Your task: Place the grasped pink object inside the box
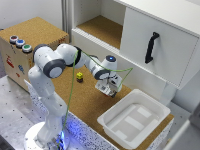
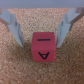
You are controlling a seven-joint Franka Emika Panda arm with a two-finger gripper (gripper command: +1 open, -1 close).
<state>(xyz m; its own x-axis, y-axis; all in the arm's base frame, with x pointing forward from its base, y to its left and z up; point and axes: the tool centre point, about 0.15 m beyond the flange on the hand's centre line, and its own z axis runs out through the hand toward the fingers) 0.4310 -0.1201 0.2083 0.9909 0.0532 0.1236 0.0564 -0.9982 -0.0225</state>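
Small pinkish-red cube (image 2: 43,48) with black marks on its upper face, seen in the wrist view lying on the cork-topped table (image 1: 87,102), between the two pale fingers (image 2: 13,28) of the gripper (image 2: 40,31). Jaws spread wider than the cube, a visible gap of cork on either side, no contact with it; holding nothing. Bare cork all around the cube in that view, edges free on every side. Not discernible in the exterior view, hidden under the gripper (image 1: 108,89), which hangs low over the cork. Just beyond, toward the exterior view's right, the shallow white rectangular plastic tub with flared rim (image 1: 153,103), its near rim close to the gripper, inside lying open from above. Tub set at the table's corner, its far edges near the table's edge. Toward the exterior view's left, a small yellow-and-black cube (image 1: 79,76) alone on the cork, apart from the gripper. Behind, a white cabinet with a black handle (image 1: 151,47); at far left, a cork-topped wooden box with coloured buttons (image 1: 20,43). Open cork between gripper and tub.
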